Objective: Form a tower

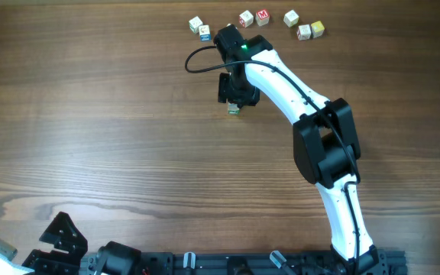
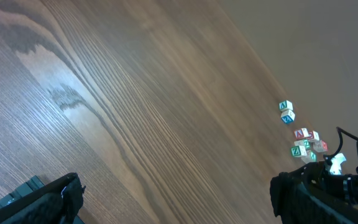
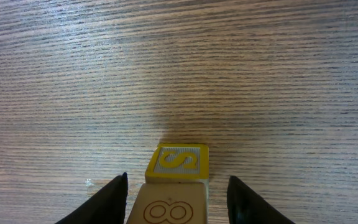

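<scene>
Wood-grain table [image 1: 90, 153] shows a two-cube tower standing. Your right gripper [image 3: 177, 186] stands narrowly parted around the 8 cube [image 3: 169, 208], yellow S cube [image 3: 178, 160] just beneath; left gripper [image 2: 176, 196] gapes wide. Centre the fingers [image 3: 114, 200] before closing, so neither nudges S.

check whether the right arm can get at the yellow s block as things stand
Likely no: the right pincer sits astride the 8 block, a finger on each side with a gap showing, and the yellow S block is beneath it.
</scene>
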Robot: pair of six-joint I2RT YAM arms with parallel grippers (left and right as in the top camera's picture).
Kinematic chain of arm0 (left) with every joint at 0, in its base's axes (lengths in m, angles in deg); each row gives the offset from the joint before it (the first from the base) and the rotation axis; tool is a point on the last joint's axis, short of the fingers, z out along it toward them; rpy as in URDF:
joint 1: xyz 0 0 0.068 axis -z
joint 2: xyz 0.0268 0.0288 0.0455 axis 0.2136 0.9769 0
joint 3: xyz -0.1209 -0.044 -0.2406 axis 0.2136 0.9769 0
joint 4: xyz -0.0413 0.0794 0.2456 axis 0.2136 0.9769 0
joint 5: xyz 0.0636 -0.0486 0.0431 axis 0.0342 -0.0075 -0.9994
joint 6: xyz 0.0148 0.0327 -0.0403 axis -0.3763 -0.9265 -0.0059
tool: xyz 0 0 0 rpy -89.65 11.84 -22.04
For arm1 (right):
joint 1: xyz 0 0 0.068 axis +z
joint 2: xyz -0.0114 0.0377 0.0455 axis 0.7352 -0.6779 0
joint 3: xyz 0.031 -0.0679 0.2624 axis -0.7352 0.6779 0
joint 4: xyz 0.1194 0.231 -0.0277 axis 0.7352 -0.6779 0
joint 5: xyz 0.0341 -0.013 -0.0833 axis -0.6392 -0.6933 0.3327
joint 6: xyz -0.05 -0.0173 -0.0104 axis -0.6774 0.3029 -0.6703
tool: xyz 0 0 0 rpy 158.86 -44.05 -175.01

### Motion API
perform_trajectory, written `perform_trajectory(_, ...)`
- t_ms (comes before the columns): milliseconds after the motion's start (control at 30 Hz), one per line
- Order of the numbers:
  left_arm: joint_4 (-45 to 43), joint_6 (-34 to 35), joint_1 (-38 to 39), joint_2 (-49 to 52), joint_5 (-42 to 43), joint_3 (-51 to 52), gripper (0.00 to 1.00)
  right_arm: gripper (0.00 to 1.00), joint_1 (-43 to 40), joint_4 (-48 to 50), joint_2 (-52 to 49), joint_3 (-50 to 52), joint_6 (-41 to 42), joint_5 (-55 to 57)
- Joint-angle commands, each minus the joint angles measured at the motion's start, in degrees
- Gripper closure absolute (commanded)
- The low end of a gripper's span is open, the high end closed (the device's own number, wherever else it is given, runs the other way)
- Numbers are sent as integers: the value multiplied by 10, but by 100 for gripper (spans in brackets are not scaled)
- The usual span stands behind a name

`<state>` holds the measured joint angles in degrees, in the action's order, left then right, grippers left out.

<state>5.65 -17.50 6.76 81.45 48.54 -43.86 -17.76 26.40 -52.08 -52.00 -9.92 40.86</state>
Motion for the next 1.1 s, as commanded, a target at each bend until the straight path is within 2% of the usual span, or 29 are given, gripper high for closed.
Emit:
perform_trajectory(0, -1, 5, -4, -3, -8, 2, 0, 51, -2, 1, -9, -2, 5, 4)
perform_trajectory(333, -1, 5, -3, -3, -8, 2, 0, 57, -2, 6, -9, -2, 15, 4)
perform_trajectory(400, -1, 5, -3, -3, -8, 2, 0, 63, -2, 6, -9, -2, 15, 7)
perform_trajectory(600, -1, 5, -4, -3, -8, 2, 0, 64, -2, 7, -9, -2, 15, 9)
perform_trajectory(700, -1, 5, -3, -3, -8, 2, 0, 62, -2, 9, -9, -2, 16, 9)
perform_trajectory(767, -1, 5, -4, -3, -8, 2, 0, 56, -2, 10, -9, -2, 15, 9)
perform_trajectory(1067, -1, 5, -4, -3, -8, 2, 0, 44, -2, 14, -9, -2, 15, 9)
